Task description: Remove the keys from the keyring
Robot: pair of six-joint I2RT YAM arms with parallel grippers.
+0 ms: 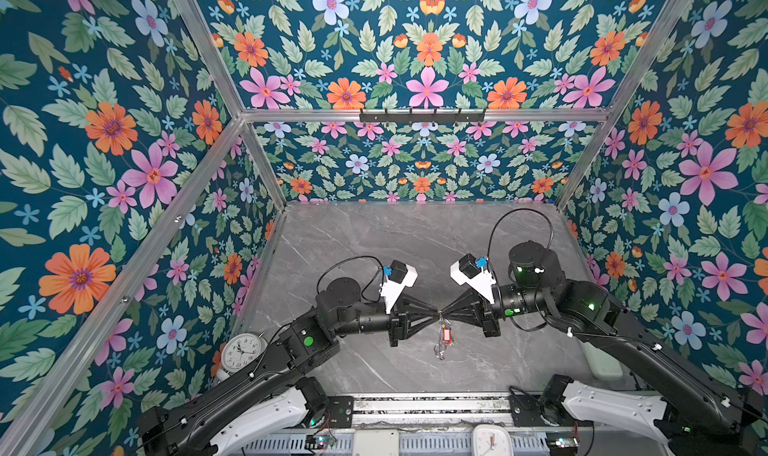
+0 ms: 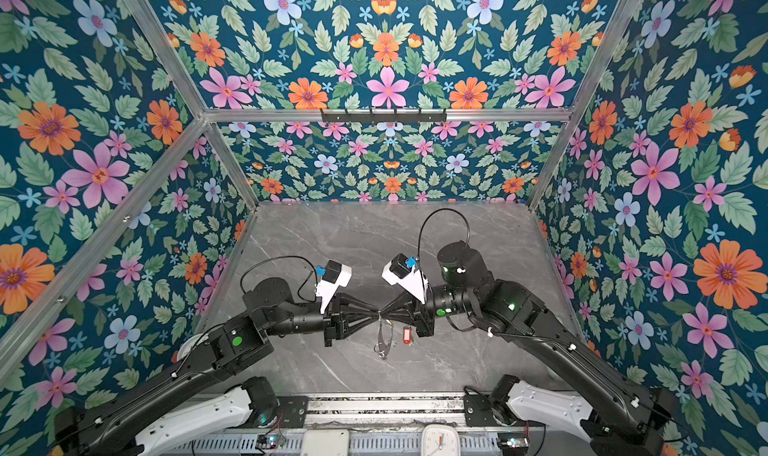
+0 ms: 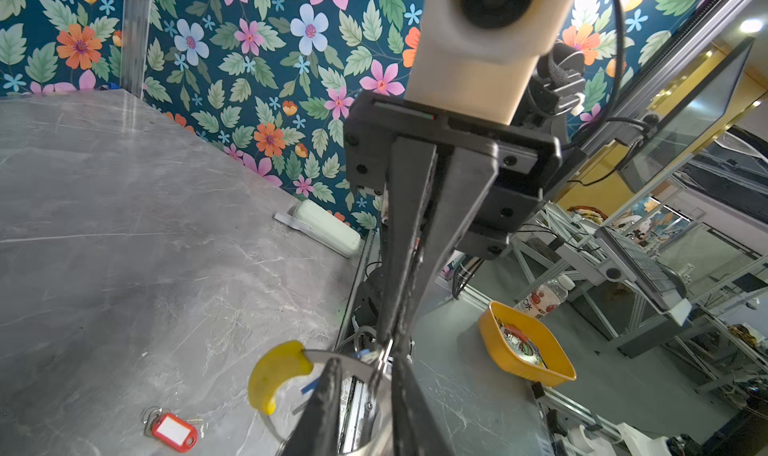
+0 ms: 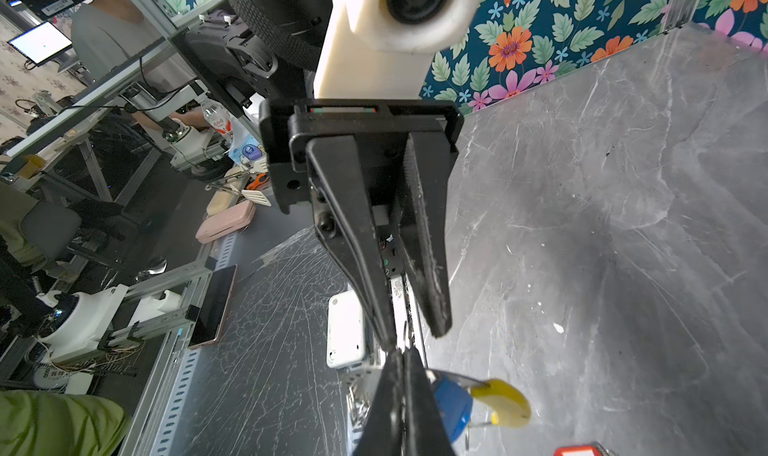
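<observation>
My two grippers meet tip to tip above the middle of the grey table. The keyring (image 1: 439, 346) (image 2: 384, 341) hangs below them, with its yellow sleeve (image 3: 278, 375) (image 4: 505, 400) on one side. The right gripper (image 1: 445, 312) (image 4: 402, 352) is shut on the hoop's wire. A key's blue tag (image 4: 451, 408) hangs on the hoop right beside it. The left gripper (image 1: 434, 312) (image 3: 366, 357) has its fingers a little apart, and the wire runs across the gap between them. The key with the red tag (image 3: 172, 429) (image 2: 406, 334) lies on the table, off the hoop.
A white clock (image 1: 243, 350) stands at the table's left edge and a pale green case (image 1: 600, 360) (image 3: 328, 227) at its right edge. A second clock (image 1: 490, 439) and a white device (image 1: 376, 443) sit past the front rail. A black hook rail (image 1: 422, 115) hangs on the back wall.
</observation>
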